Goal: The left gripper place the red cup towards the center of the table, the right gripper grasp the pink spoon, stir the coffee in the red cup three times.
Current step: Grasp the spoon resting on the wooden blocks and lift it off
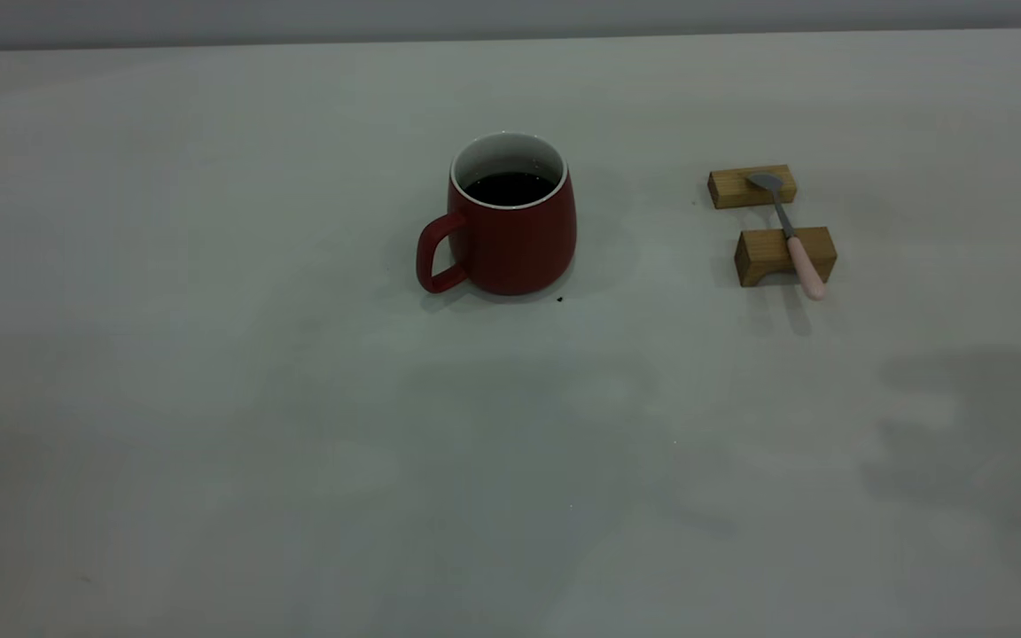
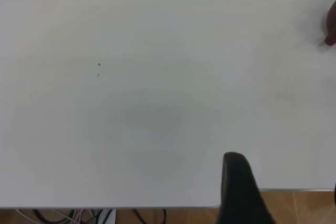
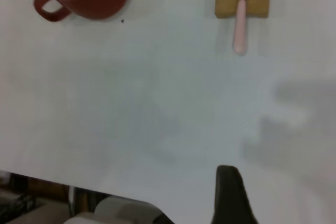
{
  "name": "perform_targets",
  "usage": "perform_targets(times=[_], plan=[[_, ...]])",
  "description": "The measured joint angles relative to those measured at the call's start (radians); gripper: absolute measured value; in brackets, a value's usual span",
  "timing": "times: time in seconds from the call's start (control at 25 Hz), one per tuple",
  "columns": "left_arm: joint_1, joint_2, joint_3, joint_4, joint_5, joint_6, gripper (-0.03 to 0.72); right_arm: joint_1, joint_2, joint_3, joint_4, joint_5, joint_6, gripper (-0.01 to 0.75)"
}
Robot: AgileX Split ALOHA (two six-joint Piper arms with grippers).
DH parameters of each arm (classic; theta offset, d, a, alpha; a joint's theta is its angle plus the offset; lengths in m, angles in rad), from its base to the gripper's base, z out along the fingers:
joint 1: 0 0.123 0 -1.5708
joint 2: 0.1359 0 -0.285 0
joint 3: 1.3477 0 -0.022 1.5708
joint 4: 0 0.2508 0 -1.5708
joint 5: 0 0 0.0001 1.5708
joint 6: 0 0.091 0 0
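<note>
- Cup status: red cup [image 1: 510,232] stands upright near the middle of the worktop [image 1: 209,425], handle toward the left arm's side, coffee [image 1: 509,187] well below the rim. Looks already centred, so you likely have only a small nudge left, if any.
- Pink spoon [image 1: 792,235] lies bridged across two wooden blocks [image 1: 783,255], well apart from the cup on the right arm's side. Metal bowl rests on the far block, pink handle overhangs the near one.
- Left end effector [image 2: 239,187]: only one dark finger shows in its wrist view, above bare worktop, cup barely at the frame edge. It is spread open.
- Right end effector [image 3: 231,195]: same story, one finger visible, back from the spoon. It is open too.
- Handling: cup is glazed ceramic, heavy-ish, slippery, and holds liquid; keep it level and move slowly.
- Spoon is light, stiff, thin. Pinch the overhanging pink handle, where you have clearance underneath; expect it to pivot or skid off the blocks if you hit it off-centre.
</note>
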State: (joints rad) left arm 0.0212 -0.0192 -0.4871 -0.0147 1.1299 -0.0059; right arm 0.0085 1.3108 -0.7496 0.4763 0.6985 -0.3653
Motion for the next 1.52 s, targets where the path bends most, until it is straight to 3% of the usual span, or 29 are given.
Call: perform_targets(times=[0.2, 0.52, 0.76, 1.04, 1.52], plan=[[0.0, 0.0, 0.0, 0.0, 0.0, 0.0, 0.5, 0.021, 0.248, -0.087, 0.025, -0.051, -0.029, 0.529], [0.0, 0.0, 0.0, 0.0, 0.0, 0.006, 0.5, 0.166, 0.632, -0.285, 0.005, -0.131, 0.033, 0.529], [0.0, 0.0, 0.0, 0.0, 0.0, 0.006, 0.5, 0.172, 0.836, -0.452, -0.107, -0.135, 0.195, 0.529], [0.0, 0.0, 0.0, 0.0, 0.0, 0.006, 0.5, 0.172, 0.959, -0.568, -0.113, -0.134, 0.217, 0.529], [0.0, 0.0, 0.0, 0.0, 0.0, 0.006, 0.5, 0.183, 0.99, -0.59, -0.111, -0.143, 0.197, 0.529]])
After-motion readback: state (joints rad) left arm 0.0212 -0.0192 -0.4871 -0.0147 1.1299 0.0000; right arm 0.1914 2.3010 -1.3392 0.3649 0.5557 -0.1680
